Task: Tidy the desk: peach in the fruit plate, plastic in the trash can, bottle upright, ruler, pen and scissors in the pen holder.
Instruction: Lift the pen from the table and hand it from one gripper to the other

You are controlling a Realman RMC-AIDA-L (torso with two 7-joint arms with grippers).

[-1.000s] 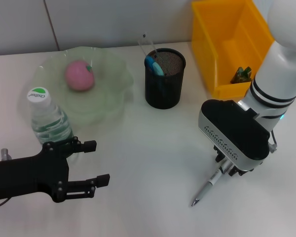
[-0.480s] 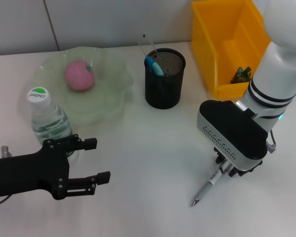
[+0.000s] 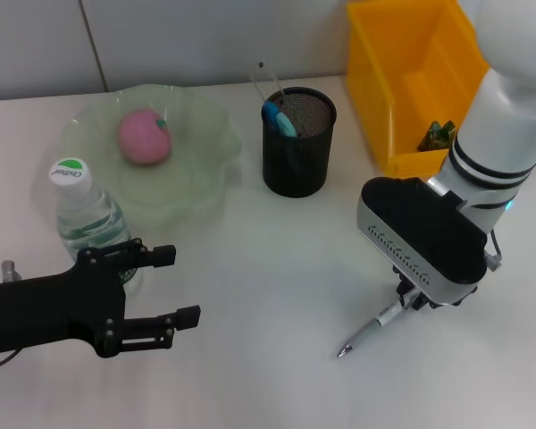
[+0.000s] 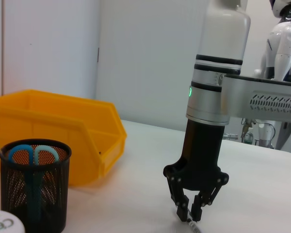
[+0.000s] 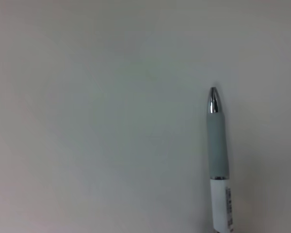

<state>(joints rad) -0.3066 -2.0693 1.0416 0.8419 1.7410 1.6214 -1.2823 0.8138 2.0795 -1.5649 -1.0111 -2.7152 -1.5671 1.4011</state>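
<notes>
My right gripper (image 3: 409,300) is shut on the rear part of a grey-and-white pen (image 3: 368,331), whose tip slants toward the near table; the left wrist view shows its fingers (image 4: 183,208) pinched on the pen (image 4: 193,226). The right wrist view shows the pen (image 5: 218,155) over bare table. A pink peach (image 3: 144,137) lies in the green fruit plate (image 3: 210,170). The bottle (image 3: 87,219) stands upright by the plate. Blue-handled scissors (image 3: 278,117) sit in the black mesh pen holder (image 3: 297,156). My left gripper (image 3: 179,286) is open beside the bottle, holding nothing.
A yellow bin (image 3: 402,71) at the back right holds a crumpled piece of plastic (image 3: 438,134). A thin clear strip (image 3: 264,82) sticks out of the pen holder. White table stretches between the two grippers.
The right gripper has shifted slightly, and the pen's tip has swung a little left and away from the near edge. The left arm has barely moved.
</notes>
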